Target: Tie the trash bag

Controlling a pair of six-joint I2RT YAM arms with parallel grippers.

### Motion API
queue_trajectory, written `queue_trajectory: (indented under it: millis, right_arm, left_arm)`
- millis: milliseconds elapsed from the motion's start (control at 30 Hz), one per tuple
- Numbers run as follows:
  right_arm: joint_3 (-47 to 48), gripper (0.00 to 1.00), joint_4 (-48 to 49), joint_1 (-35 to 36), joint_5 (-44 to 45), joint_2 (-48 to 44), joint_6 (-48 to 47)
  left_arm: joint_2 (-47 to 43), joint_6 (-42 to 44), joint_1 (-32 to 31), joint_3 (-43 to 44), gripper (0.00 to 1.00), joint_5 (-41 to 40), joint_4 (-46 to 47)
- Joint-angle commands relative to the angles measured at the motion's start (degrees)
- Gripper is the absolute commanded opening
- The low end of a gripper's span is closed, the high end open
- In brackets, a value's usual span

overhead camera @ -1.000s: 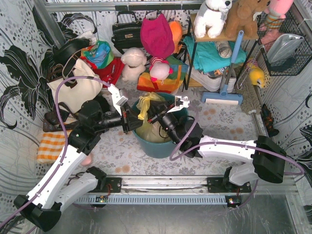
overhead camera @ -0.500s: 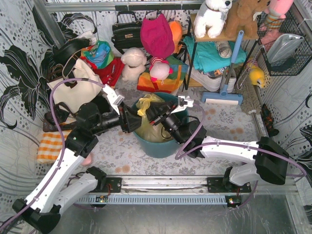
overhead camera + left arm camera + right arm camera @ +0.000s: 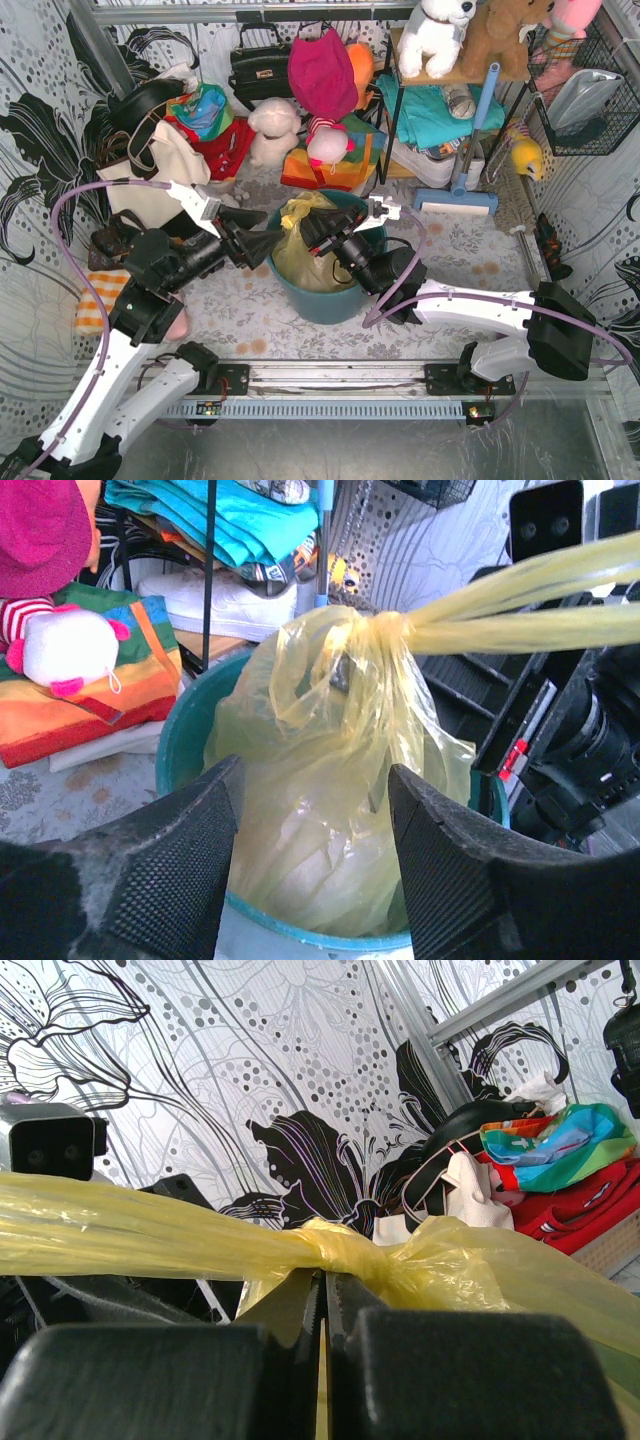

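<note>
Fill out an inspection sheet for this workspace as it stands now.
Surface: floral-print table cover, spotted.
Job's things: trash bag in teal bin, neck knotted, tails taut.
Clutter: plush toys, handbag, checked cloth, floor brush.
Grippers: left gripper jaws open, empty, facing the bag; right gripper jaws shut on plastic by the knot.
Cables: one purple cable loops off each arm.
Surroundings: black-and-white floral walls; folded teal cloth behind.

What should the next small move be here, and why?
Probably open the right tool and let the tails go. The trash bag already looks cinched into a knot, the left tool hangs open and clear of the plastic, and only the right tool grips it.
</note>
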Motion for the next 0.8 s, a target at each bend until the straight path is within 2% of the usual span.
queue_trajectory:
  millis: [0,167,300,533,600,767]
  right_arm:
    - [-0.6,0.00,1.8,-0.2,-0.2,-0.9,0.2]
    - [-0.1,0.00,1.1,-0.2,-0.3,-0.6,0.4]
    - [0.0,0.00,0.9,-0.1,-0.1,-0.5,0.4]
    - [0.1,0.00,0.8,-0.2,0.4,0.2,0.1]
    - [0.0,0.00,1.0,-0.2,0.7,0.4,-0.1]
    - [0.5,0.00,1.0,-0.2,1.4,0.7,-1.0]
  left_arm:
    - [1.5,2.1,0.3,-0.5,0.69,-3.1,6.2]
    - [5.4,3.5,0.3,-2.3,0.68,-0.9,11.0]
    - [7.3,3.0,0.3,-2.8,0.51,4.4,14.5]
    - [7.8,2.3,0.3,-3.5,0.08,15.8,16.9]
    - [7.8,2.1,0.3,-3.6,0.04,18.4,16.5]
    - [7.9,1.4,0.3,-3.6,0.01,24.8,14.5]
